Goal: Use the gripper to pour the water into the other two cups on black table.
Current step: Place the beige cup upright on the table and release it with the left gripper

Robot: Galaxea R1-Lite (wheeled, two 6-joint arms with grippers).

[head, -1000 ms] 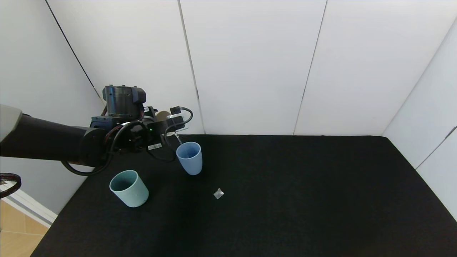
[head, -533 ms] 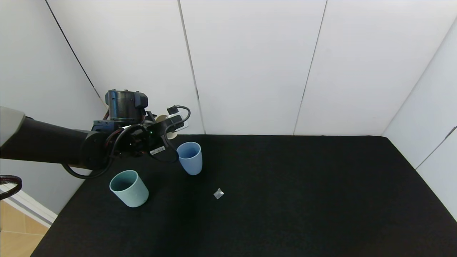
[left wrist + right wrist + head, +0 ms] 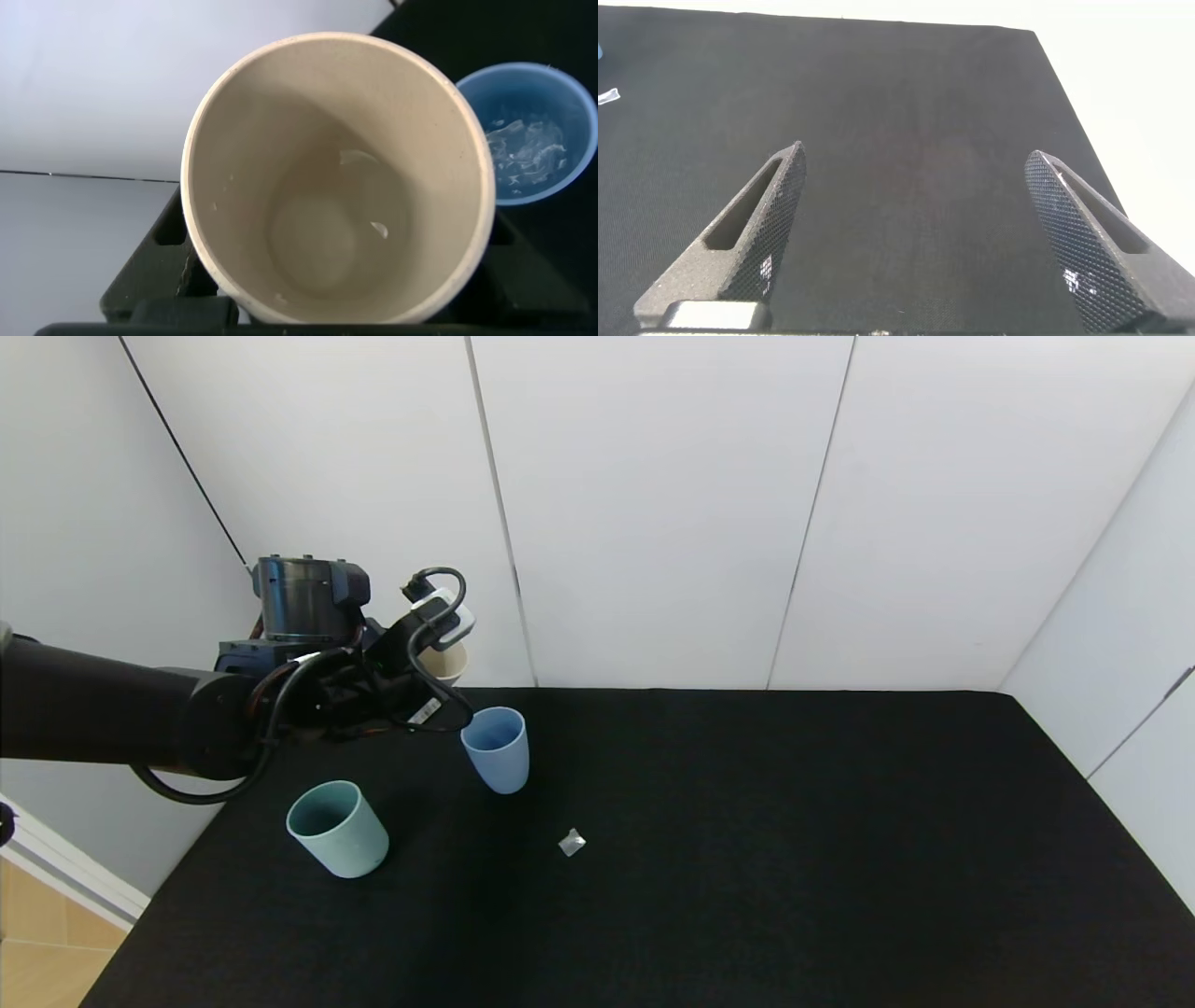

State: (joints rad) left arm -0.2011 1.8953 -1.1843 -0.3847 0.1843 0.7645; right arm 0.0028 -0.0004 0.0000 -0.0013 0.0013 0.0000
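Observation:
My left gripper is shut on a beige cup and holds it in the air, above and to the left of the light blue cup. In the left wrist view I look down into the beige cup; only a few drops cling inside. The light blue cup stands beside it and holds glinting water. No trickle shows. The teal-green cup stands upright nearer the front left on the black table. My right gripper is open and empty, well above bare cloth.
A small crumpled clear scrap lies on the cloth right of the cups; it also shows in the right wrist view. White wall panels close the back and right sides. The table's left edge drops off near the teal-green cup.
The left gripper has turned the beige cup back towards upright. The thin trickle seen earlier is gone.

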